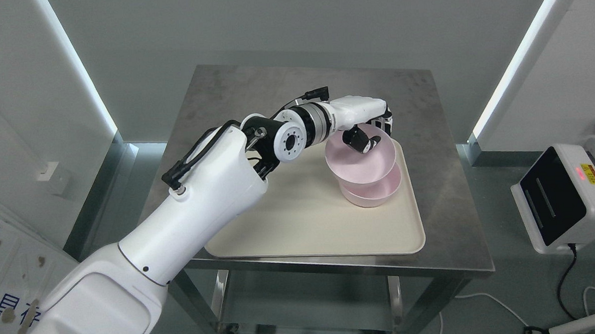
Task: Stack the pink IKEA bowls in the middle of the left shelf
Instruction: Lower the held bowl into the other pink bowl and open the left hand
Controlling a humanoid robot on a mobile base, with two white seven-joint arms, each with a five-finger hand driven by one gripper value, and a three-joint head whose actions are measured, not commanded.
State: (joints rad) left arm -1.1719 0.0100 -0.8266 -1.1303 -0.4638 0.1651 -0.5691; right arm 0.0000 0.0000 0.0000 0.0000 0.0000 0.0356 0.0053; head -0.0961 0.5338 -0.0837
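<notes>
- The left hand (368, 128) reaches over a metal table (442, 155).
- Its fingers (361, 141) curl over the back rim of the top pink bowl (360, 159) and hold it, with the thumb inside.
- That bowl tilts and is held above a second pink bowl (374, 193).
- The lower bowl is on the far right part of a cream tray (300, 222).
- A white box with a dark screen (562, 200) stands off to the right.

Pale pink bowls (365, 171), a cream tray (310, 221), a dull grey steel table (444, 195), and a glossy white arm (179, 227) with black joints.
</notes>
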